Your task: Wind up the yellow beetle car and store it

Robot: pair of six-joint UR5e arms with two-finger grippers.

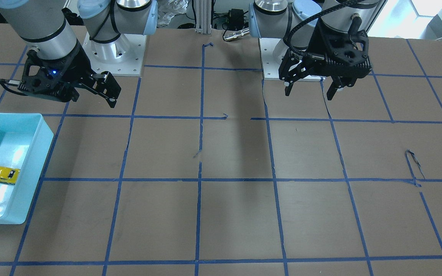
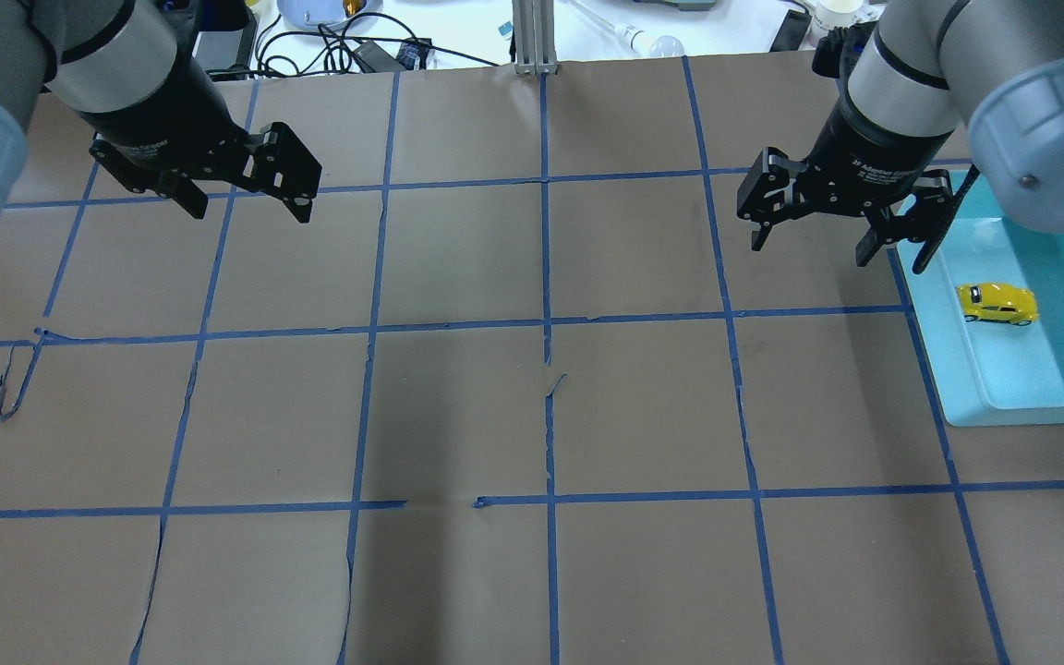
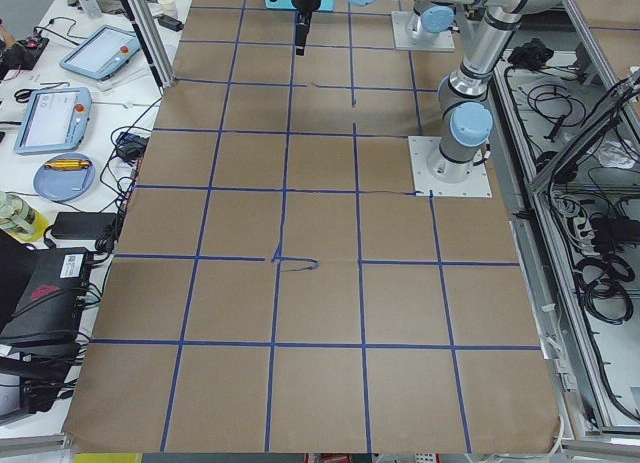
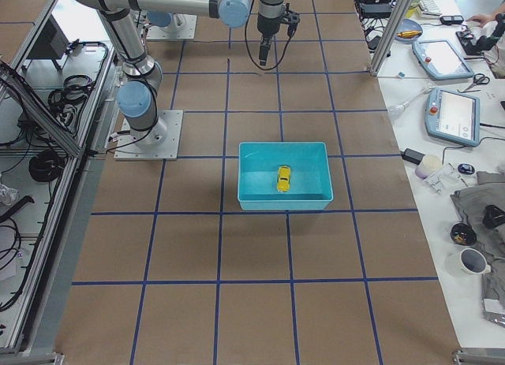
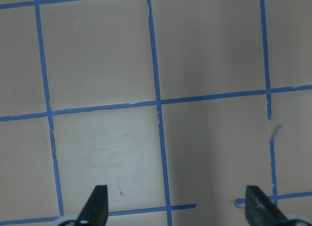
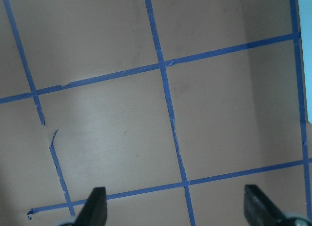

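Evidently our left hand (image 2: pixel 248 211) and right hand (image 2: pixel 810 249) hang spread, empty: the yellow beetle car (image 2: pixel 999 303) sits in the bin (image 2: pixel 1031 413).

Front-facing camera sits across the table (image 1: pixel 236 218), looking steeply down, robot bases (image 1: pixel 113 51) along the top edge. Overhead view comes from behind the arms, forward and down, at much the same distance. Both share the blue tape grid (image 1: pixel 202 179) and the teal bin (image 1: pixel 37 168), lower left in one, right edge in the other. The two side cameras stand high and far at opposite table ends, looking along it. Wrist cameras hang close, staring straight down at the grid; the right one clips the bin at its right edge.
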